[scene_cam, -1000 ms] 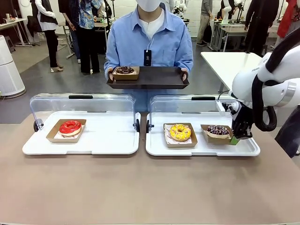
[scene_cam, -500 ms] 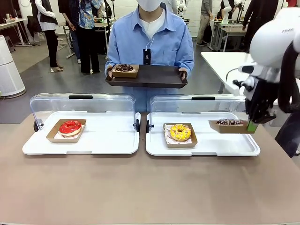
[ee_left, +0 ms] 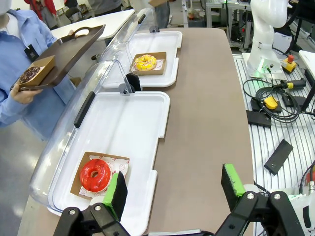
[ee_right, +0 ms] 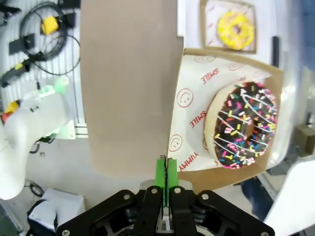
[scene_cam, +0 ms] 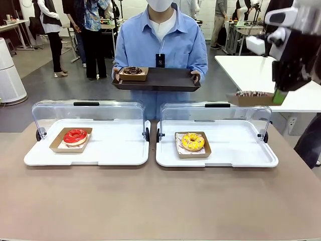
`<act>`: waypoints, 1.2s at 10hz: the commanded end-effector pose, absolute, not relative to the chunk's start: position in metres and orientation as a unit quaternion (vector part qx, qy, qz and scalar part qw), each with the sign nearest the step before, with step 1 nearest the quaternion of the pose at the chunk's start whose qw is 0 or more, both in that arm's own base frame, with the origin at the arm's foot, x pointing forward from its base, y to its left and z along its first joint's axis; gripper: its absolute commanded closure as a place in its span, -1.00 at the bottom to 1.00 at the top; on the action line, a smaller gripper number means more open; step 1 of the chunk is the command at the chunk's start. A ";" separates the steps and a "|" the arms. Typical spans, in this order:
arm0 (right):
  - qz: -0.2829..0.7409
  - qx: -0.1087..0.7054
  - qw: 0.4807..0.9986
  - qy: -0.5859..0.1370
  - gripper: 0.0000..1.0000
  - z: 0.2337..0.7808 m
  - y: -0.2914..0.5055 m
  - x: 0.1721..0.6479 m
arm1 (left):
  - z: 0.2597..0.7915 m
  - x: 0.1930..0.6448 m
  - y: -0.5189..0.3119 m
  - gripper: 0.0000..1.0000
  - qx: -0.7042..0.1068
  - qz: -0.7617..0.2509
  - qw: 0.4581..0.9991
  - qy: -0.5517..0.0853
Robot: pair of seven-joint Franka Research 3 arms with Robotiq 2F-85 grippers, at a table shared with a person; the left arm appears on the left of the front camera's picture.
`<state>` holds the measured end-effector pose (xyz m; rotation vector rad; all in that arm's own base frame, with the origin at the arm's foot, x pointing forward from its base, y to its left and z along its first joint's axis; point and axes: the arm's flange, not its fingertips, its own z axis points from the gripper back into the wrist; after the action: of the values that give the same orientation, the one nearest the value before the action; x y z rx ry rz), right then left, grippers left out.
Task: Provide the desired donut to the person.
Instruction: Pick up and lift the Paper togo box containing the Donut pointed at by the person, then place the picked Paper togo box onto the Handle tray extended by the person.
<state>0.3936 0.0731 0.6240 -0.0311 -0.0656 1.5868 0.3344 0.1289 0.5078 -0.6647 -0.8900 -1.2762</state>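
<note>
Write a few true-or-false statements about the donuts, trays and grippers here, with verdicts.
1. The right gripper is shut on the rim of the brown cardboard box holding the chocolate sprinkled donut, up off the table. True.
2. The red glazed donut sits in the right-hand white display tray. False: it sits in the left white display tray.
3. The left gripper is open and holds nothing. True.
4. The person's dark serving tray is bare. False: a plain chocolate donut rests on it.
</note>
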 end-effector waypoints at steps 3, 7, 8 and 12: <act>0.710 -0.032 0.703 -0.029 1.00 0.657 0.080 0.394 | 0.508 0.334 0.130 -1.00 -0.299 -0.562 0.660 -0.399; 0.712 -0.025 0.700 -0.046 1.00 0.661 0.079 0.390 | 0.508 0.334 0.130 -1.00 -0.299 -0.562 0.660 -0.399; 0.712 -0.025 0.700 -0.046 1.00 0.661 0.079 0.390 | 0.508 0.334 0.130 -1.00 -0.299 -0.562 0.660 -0.399; 0.712 -0.025 0.700 -0.046 1.00 0.661 0.079 0.390 | 0.508 0.334 0.130 -1.00 -0.299 -0.562 0.660 -0.399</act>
<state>0.3910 0.0788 0.6591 -0.0516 -0.1012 1.5907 0.3344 0.1289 0.5078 -0.6646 -0.8901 -1.2763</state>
